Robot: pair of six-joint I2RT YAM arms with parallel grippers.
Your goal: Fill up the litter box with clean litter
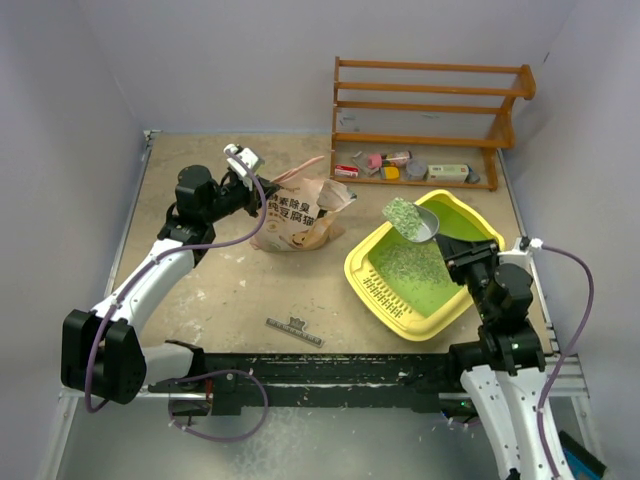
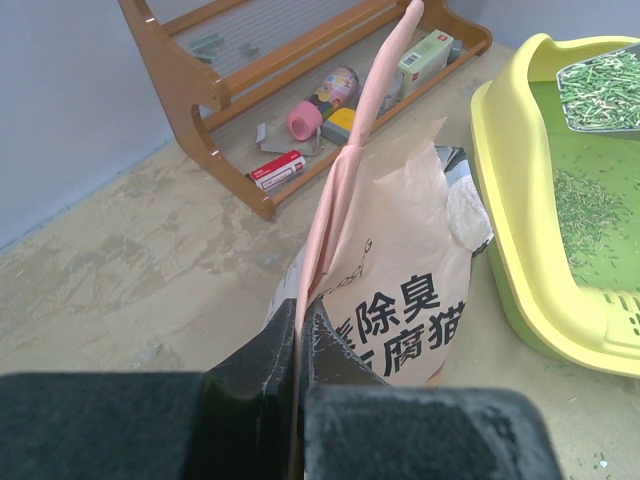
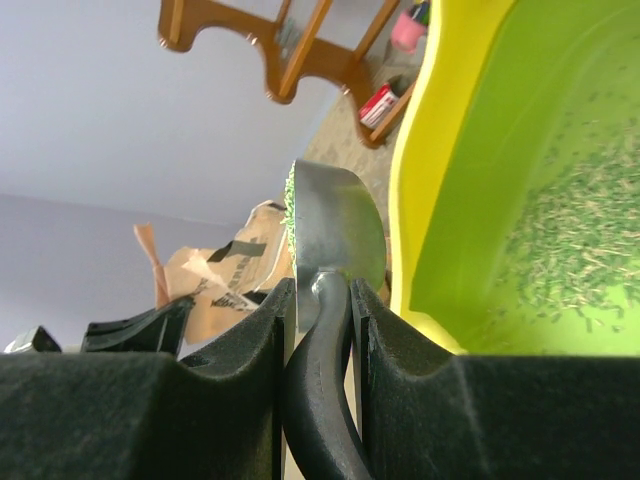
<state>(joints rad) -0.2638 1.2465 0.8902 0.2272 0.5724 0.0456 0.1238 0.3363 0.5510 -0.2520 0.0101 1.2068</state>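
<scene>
**Loaded scoop held over yellow box**

Top view: the yellow, green-floored litter box (image 1: 356, 270) sits right of the tan bag (image 1: 300, 228), with clean litter (image 1: 405, 262) strewn inside.
Left wrist: the left gripper (image 2: 300, 330) pinches the bag's pink strip (image 2: 360, 150); the print reads "除臭".
Right wrist: the right gripper (image 3: 318, 300) clamps the scoop (image 3: 335, 220) by its handle.

litter box (image 1: 357, 272): yellow, green floor, upright | clean litter (image 1: 405, 262): thin scatter inside

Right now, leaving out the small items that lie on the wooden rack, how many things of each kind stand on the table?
litter box: 1
paper bag: 1
wooden rack: 1
small dark flat object: 1
Total: 4
</scene>
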